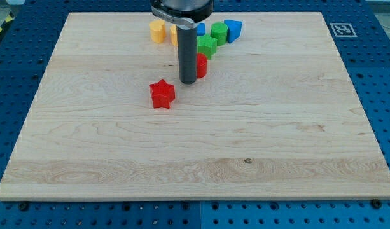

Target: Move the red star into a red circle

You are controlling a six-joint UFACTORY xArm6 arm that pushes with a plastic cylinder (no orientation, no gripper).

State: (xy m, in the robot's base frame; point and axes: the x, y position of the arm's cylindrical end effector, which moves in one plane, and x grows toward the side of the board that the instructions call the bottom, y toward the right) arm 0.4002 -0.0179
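Since I end in a plain rod with no pincer at all, there is nothing to report as released or clenched, and any handling of the red star [162, 93] has to be by pushing. It lies flat on the wooden table [201, 159], left of centre and towards the far half, apart from the other blocks. My tip [188, 82] stands just to the star's right and slightly farther away, not touching it, and sits right against the red circle [201, 65], which the rod partly hides. I judge the star to be light, rigid and not fragile, likely to slide easily on the smooth wood; its points could make it spin if I press off-centre, so I would set the tip against its near-left side, in a notch between two points, and push towards the circle. Farther off sit two yellow blocks [157, 30], a green block [207, 45], another green block [219, 32] and two blue blocks [233, 29]. No brand or readable writing shows; only a black-and-white square marker [341, 29] at the table's far right corner.
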